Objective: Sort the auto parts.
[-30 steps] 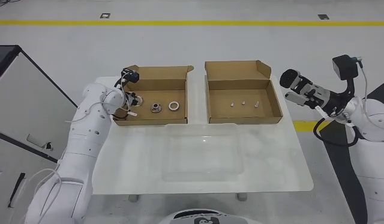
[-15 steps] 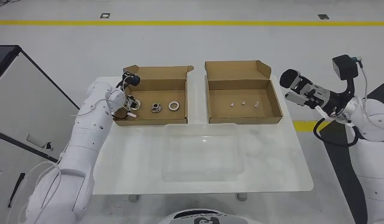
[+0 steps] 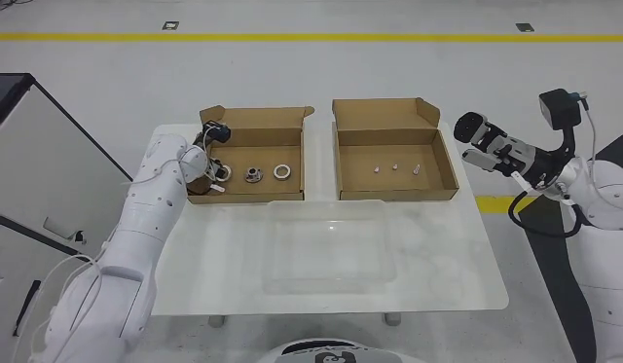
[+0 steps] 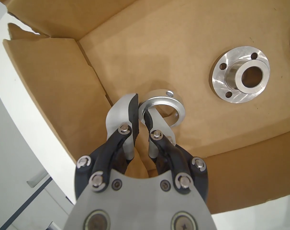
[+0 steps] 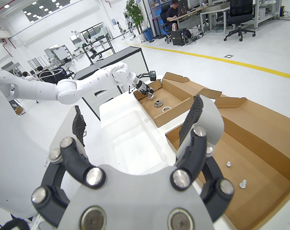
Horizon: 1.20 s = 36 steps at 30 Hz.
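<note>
My left gripper (image 4: 141, 111) is inside the left cardboard box (image 4: 63, 25), near its corner. It is shut on the wall of a silver collar ring (image 4: 176, 102), with one finger inside the ring and the other outside. A flanged metal hub (image 4: 219, 80) lies just beyond the ring. From above, the left gripper (image 3: 216, 173) is at the box's left end, with the hub (image 3: 253, 175) and another ring (image 3: 282, 171) in a row beside it. My right gripper (image 5: 137, 123) is held in the air past the table's right edge, open and holding nothing.
The right cardboard box (image 3: 394, 120) holds three small bolts (image 3: 394, 166). A clear plastic tray (image 3: 331, 246) sits in front of both boxes on the white table (image 3: 448, 266). A dark-framed stand (image 3: 39, 168) is on the left.
The left wrist has shifted slightly right and down into the box over the ring. The right arm has not moved.
</note>
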Motion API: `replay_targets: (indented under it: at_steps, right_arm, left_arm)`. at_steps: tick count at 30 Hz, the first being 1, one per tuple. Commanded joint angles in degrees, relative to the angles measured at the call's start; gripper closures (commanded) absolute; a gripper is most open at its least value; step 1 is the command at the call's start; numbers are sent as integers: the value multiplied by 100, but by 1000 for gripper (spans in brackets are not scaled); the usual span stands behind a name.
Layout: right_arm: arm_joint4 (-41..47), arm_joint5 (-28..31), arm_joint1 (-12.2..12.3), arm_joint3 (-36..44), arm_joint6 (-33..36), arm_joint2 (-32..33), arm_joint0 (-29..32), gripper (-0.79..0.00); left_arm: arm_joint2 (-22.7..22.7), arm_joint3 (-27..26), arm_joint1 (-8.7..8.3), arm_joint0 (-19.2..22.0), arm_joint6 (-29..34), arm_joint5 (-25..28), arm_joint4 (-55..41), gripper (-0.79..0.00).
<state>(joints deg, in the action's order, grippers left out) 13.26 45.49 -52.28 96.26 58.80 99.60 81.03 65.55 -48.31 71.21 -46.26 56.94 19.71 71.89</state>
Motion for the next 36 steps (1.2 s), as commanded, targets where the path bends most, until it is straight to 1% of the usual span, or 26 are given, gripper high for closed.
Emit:
replay_targets:
  at_steps: [1,2,5,6,7,8,9,15,18,20,23,28,30,32,36]
  right_arm:
    - [0,0,0,0,0,0,0,-785]
    - [0,0,0,0,0,0,0,-785]
    - [0,0,0,0,0,0,0,-785]
    - [0,0,0,0,0,0,0,-785]
    - [0,0,0,0,0,0,0,-785]
    - [0,0,0,0,0,0,0,-785]
    - [0,0,0,0,0,0,0,-785]
    - [0,0,0,0,0,0,0,-785]
    - [0,0,0,0,0,0,0,-785]
    - [0,0,0,0,0,0,0,-785]
    - [0,0,0,0,0,0,0,-785]
    - [0,0,0,0,0,0,0,-785]
    - [0,0,0,0,0,0,0,-785]
    - [0,0,0,0,0,0,0,-785]
    - [0,0,0,0,0,0,0,-785]
  left_arm:
    - [-28,62,9,30,-18,2,-21,-209]
    - [-36,88,14,43,-24,-5,-39,-206]
    - [-62,156,22,78,-42,-10,-65,-292]
    - [-67,178,23,88,-49,-11,-76,-391]
    - [-74,194,25,97,-55,-9,-81,-514]
    - [-74,200,25,103,-57,-10,-100,-686]
    - [-71,197,25,106,-62,-24,-114,-785]
    - [24,17,-15,54,-194,-43,-179,-785]
    - [114,-210,-47,-23,-239,-42,-261,-785]
    - [193,-450,-70,-105,-269,-21,-368,-785]
    - [328,-949,-107,-277,-292,83,-611,-785]
    - [596,-1968,-176,-620,-246,174,-1071,-785]
    - [734,-2406,-193,-808,-302,253,-1499,-785]
    - [818,-2857,-217,-1001,-201,402,-1841,-785]
    - [1044,-3688,-263,-1432,-191,654,-2716,-785]
